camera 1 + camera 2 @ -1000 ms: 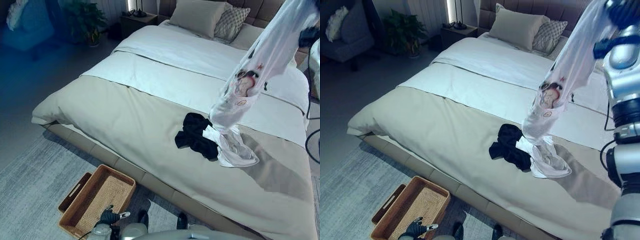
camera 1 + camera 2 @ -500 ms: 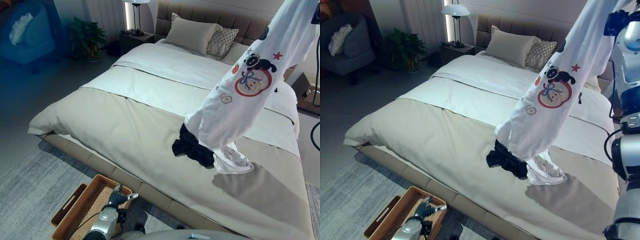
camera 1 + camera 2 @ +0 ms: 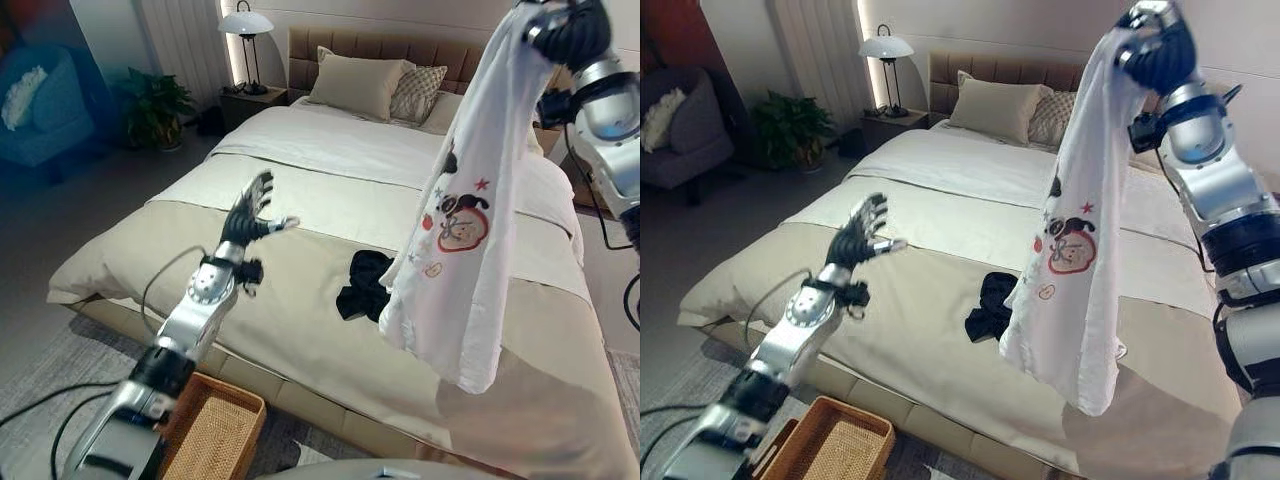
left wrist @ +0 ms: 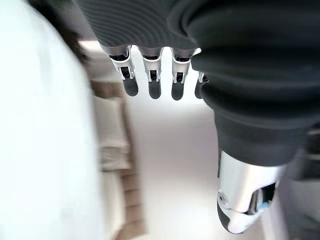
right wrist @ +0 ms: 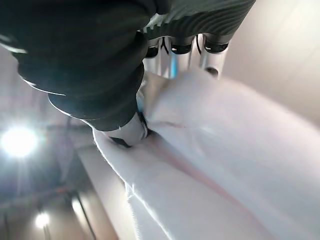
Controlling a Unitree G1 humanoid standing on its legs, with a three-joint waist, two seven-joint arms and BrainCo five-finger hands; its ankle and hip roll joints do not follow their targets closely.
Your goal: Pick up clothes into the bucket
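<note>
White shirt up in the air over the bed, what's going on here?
The right robot hand is gripping a white shirt with a cartoon print, holding it high so it hangs free above the bed. A black garment lies on the beige cover beside the hanging shirt. The left robot hand is raised over the bed, fingers spread, holding nothing. The wicker basket sits on the floor at the foot of the bed, with no clothes visible in the part that shows.

Silver-grey arms, dark ribbed wrist covers (silver fingers (image 4: 152,82), dark tips).
</note>
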